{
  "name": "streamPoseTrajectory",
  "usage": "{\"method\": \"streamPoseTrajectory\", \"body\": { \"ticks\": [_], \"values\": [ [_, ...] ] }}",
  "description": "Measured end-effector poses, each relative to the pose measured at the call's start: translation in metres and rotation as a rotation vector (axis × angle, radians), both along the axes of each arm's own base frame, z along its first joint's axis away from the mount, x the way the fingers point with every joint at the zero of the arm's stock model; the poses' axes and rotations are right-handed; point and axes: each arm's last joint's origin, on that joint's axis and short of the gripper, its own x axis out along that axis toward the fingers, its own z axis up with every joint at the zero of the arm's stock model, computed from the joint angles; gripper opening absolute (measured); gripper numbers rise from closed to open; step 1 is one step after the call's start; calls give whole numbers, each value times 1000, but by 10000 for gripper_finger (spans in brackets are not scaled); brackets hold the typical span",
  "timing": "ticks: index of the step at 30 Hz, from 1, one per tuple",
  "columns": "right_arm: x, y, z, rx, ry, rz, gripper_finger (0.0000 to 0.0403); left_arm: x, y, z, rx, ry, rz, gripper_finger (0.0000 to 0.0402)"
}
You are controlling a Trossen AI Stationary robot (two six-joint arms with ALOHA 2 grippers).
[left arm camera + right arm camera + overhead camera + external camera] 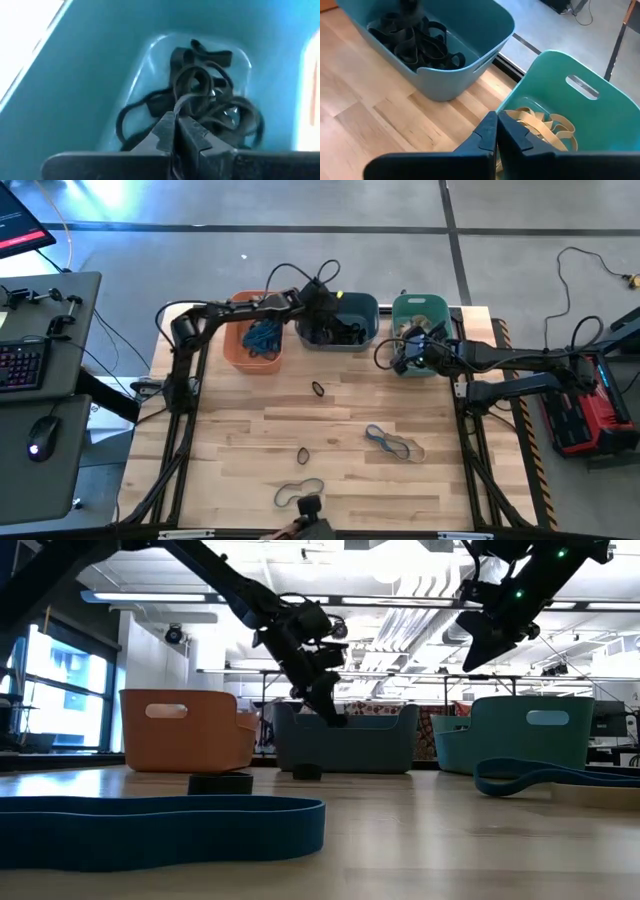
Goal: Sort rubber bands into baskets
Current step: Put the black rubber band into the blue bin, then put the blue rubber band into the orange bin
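The left gripper (176, 131) hangs over the slate basket (352, 308), fingers pinched together on a black band (192, 87); they should part only once low inside. The right gripper (496, 131), fingers closed and empty, hovers above the teal basket (600, 120) of tan bands (540, 122).

high: overhead, straight down, far, whole table (250, 430) | low: tabletop level, facing the three baskets across the table | left wrist: close, looking down into slate basket (90, 75) | right wrist: close, above teal basket (600, 115), slate basket beside it | shared: slate basket in all four
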Motion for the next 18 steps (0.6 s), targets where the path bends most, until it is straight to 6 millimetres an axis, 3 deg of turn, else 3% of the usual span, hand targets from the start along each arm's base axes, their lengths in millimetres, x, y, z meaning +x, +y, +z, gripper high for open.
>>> {"method": "streamPoseTrajectory", "body": {
  "ticks": [7, 18],
  "values": [
    [1, 2, -1, 54, -6, 51, 0, 3, 0, -8, 13, 52, -46, 34],
    [2, 5, -2, 58, 16, 103, 19, 10, -22, 13, 72, 13, -91, 142]
  ]
}}
